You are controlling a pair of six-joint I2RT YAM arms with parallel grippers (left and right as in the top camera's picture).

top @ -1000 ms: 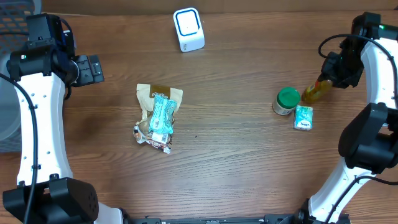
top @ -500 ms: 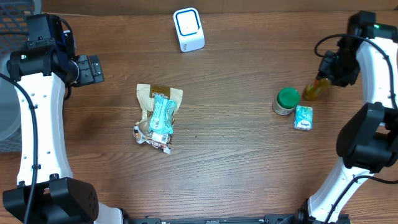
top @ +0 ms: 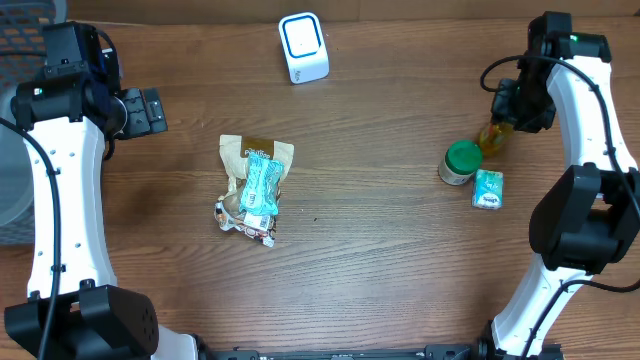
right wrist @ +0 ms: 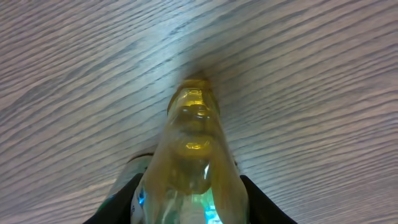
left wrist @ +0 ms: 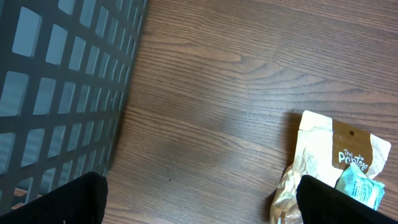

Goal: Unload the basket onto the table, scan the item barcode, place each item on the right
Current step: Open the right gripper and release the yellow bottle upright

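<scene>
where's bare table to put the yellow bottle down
Bare wood lies between the snack pile and the green-lidded jar, and in front of the scanner. Crowded around the jar and teal box beside the yellow bottle.

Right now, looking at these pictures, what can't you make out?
- The yellow bottle: no barcode shows. The right wrist view is a blurry close-up, and overhead the right gripper covers part of it.
- Print on the teal packet and green-lidded jar: too small overhead.
- The basket: cut off by the left wrist view's edge.
</scene>
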